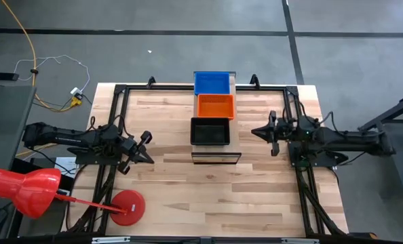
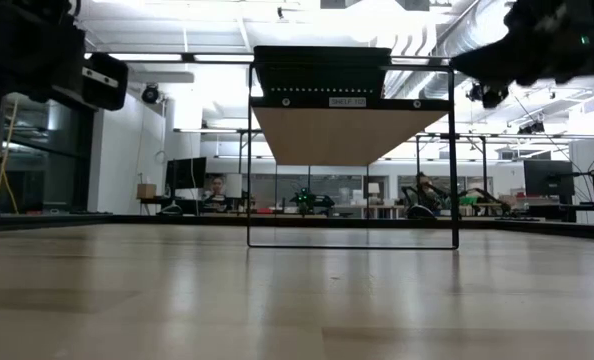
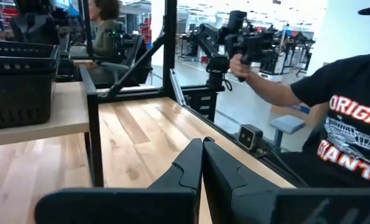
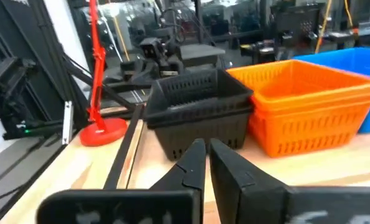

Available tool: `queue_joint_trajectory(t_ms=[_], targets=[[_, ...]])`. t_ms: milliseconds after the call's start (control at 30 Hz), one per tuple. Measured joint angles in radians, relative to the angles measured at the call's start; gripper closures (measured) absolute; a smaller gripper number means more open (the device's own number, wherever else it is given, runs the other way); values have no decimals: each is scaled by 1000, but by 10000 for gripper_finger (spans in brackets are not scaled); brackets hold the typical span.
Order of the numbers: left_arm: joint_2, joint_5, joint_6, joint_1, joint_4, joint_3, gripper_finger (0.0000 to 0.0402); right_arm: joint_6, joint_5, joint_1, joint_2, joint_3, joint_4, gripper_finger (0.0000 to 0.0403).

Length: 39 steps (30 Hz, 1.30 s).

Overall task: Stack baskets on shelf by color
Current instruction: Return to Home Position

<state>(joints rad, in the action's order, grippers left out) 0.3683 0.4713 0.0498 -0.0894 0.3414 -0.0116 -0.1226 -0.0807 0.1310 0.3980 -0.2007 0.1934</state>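
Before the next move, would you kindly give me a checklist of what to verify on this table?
1. Colours sorted on the shelf: blue stack, orange stack and black stack stand in one row: ok.
2. The left pincer is shut and holds nothing: ok.
3. The right pincer is shut and holds nothing: ok.
4. Arms away from the shelf: left arm and right arm are at the sides of the table: ok.
5. Basket count in each stack: cannot tell.
6. People well back: a person is close beside the table: not ok.
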Motion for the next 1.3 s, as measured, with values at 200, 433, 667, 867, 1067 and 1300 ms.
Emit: queue_joint_trajectory(t_ms=[200, 433, 667, 867, 1067, 1300], targets=[[0, 18, 0, 5, -2, 0, 401, -5, -12, -10, -67, 110, 85, 399], [0, 15, 0, 4, -2, 0, 401, -11, -39, -11, -181, 190, 89, 402], [0, 15, 0, 4, -3, 0, 401, 71, -44, -75, -244, 191, 26, 402], [0, 15, 0, 4, -3, 0, 401, 71, -40, -95, -248, 191, -19, 402], [-25, 18, 0, 15, -10, 0, 401, 76, -40, -95, -248, 191, -60, 402], [-137, 18, 0, 26, -70, -2, 401, 77, -40, -95, -247, 191, -75, 402]])
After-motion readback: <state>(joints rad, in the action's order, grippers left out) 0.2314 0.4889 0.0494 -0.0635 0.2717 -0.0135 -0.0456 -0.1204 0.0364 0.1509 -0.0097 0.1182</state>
